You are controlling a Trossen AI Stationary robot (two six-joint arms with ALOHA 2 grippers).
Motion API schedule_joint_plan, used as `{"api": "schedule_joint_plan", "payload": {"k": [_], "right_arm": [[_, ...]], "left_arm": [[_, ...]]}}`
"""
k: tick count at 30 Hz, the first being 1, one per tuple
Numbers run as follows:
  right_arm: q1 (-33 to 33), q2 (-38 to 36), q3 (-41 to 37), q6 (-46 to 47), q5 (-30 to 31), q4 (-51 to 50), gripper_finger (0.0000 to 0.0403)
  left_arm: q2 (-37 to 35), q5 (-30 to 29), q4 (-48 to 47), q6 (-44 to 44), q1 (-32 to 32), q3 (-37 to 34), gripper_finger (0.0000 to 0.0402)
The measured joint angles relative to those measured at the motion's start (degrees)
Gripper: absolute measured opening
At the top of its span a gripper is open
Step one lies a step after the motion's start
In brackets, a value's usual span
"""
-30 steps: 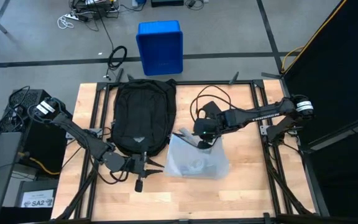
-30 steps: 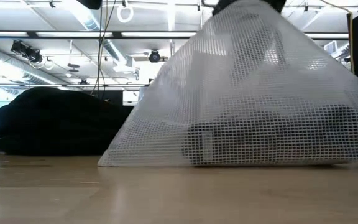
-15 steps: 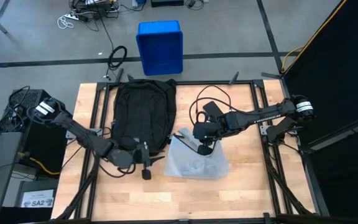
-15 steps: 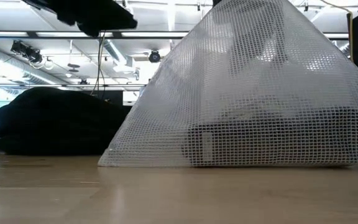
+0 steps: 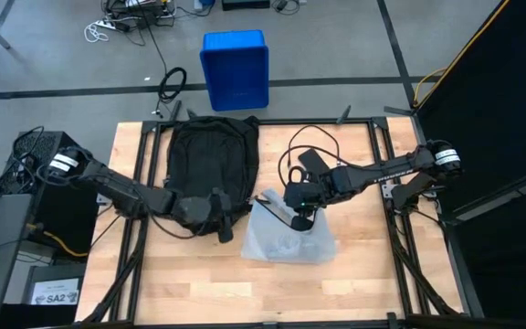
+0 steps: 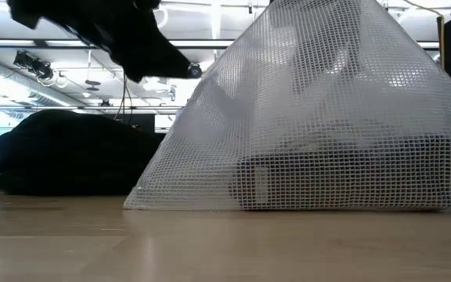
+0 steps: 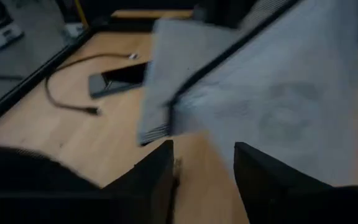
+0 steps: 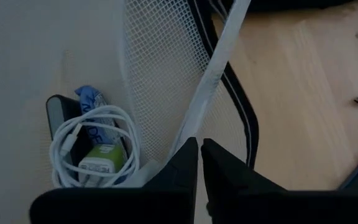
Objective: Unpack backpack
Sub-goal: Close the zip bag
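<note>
**Mesh pouch is out, backpack lies flat**

I see the backpack point(image 5: 210, 169) lying flat on the wooden surface point(image 5: 363, 274), on its left half, with the rounded top toward the far edge. Just beside it, to the right, is a white mesh pouch point(image 5: 290, 233).

My right claw point(image 5: 301, 208) is over the far edge of the pouch. Its fingers point(image 8: 185, 165) are pressed together on the white hem of the mesh, so the pouch hangs up like a tent in the low view. Through the mesh I see a coiled white cable point(image 8: 82, 146) and a small charger point(image 8: 98, 165).

My left claw point(image 5: 224, 228) is at the near right corner of the backpack, just beside the pouch. In its wrist view the two fingers point(image 7: 157, 171) stand apart with bare wood between them, and I see nothing held.

A black cable point(image 5: 304, 146) and a dark flat item point(image 5: 310, 160) lie on the surface behind the right arm.

I judge the backpack is soft and limp. It is large, so it probably sags and drags if I lift it by one point. The fabric can fold away under the fingers. I think the better places to take it are the firm ones: the zipper edge, a strap or the top handle. One claw can hold the opening while the other reaches inside. The mesh pouch seems light and is easy to pinch at its hem.
</note>
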Motion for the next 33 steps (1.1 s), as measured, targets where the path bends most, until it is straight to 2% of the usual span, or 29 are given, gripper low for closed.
{"api": "schedule_joint_plan", "payload": {"k": [2, 6, 8, 14, 19, 23, 33], "right_arm": [[0.3, 0.0, 0.0, 0.4, -0.1, 0.0, 0.0000], [1.0, 0.0, 0.0, 0.5, -0.1, 0.0, 0.0000], [1.0, 0.0, 0.0, 1.0, -0.1, 0.0, 0.0000], [1.1, 0.0, 0.0, 1.6, -0.1, 0.0, 0.0000], [1.1, 0.0, 0.0, 1.8, 0.0, 0.2, 0.0000], [1.1, 0.0, 0.0, 1.8, -0.1, 0.2, 0.0000], [1.1, 0.0, 0.0, 1.9, -0.5, 0.2, 0.0000]], "left_arm": [[0.0, 2.5, -0.6, -1.4, 2.0, 0.0, 0.0154], [0.0, 12.9, 1.6, -4.2, 5.3, 0.0, 0.0179], [0.0, 15.5, 2.3, -4.8, 6.2, 0.0, 0.0192], [0.4, 16.1, 2.6, -7.2, 8.8, 0.0, 0.0225], [3.4, 20.0, 5.7, -8.0, 9.4, 0.0, 0.0241], [7.4, 21.9, 10.6, -8.1, 9.4, 0.0, 0.0244], [13.8, 21.9, 20.3, -5.9, 10.4, 0.2, 0.0234]]}}
